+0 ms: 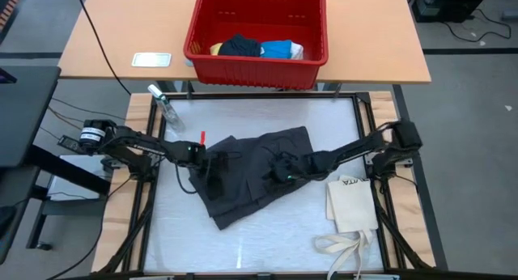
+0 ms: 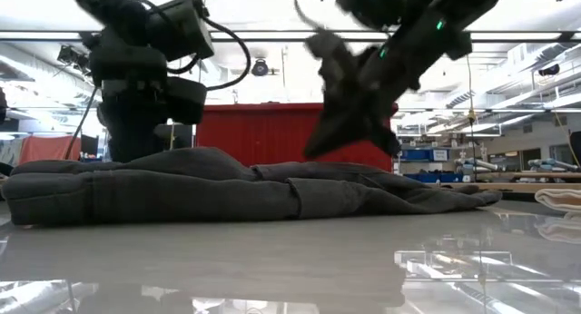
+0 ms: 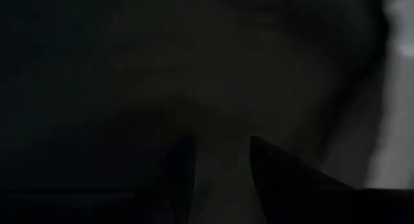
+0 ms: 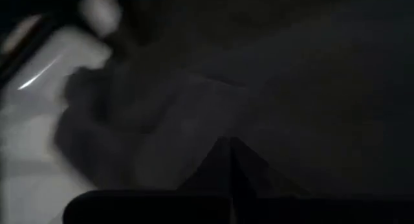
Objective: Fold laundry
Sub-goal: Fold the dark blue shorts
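The dark grey cargo shorts of soft woven cloth (image 1: 251, 175) were spread, rumpled and only loosely flattened, on the pale work surface of the desk (image 1: 324, 126), roughly at its middle. In the low view the garment (image 2: 227, 191) was seen lying low and limp, with soft ridges and a thicker seam or pocket edge near its centre.

The left pincer (image 1: 212, 165) was set down on the shorts' left part; in the left wrist view its fingers (image 3: 181, 169) were seen standing partly apart over dark cloth, but whether fabric was pinched between them could not be told. The right pincer (image 1: 279, 173) was placed over the shorts' right part, and its fingers (image 4: 229, 162) were seen pressed together with nothing visibly between them.

The shorts were judged to be light, floppy and without stiffness, so that any lifted part would sag and drag the rest along. The cloth was judged not to be slippery or fragile, though the doubled layers at pockets and waistband would be bulkier. A hold was judged best taken at an outer edge or corner, such as a leg hem or the waistband, with a pinch through the whole thickness.

The remaining laundry, a dark navy piece (image 1: 241, 45), a bright blue piece (image 1: 278, 48) and a yellow piece (image 1: 217, 48), was left in the red plastic basket (image 1: 257, 68) on the wooden table beyond the desk.
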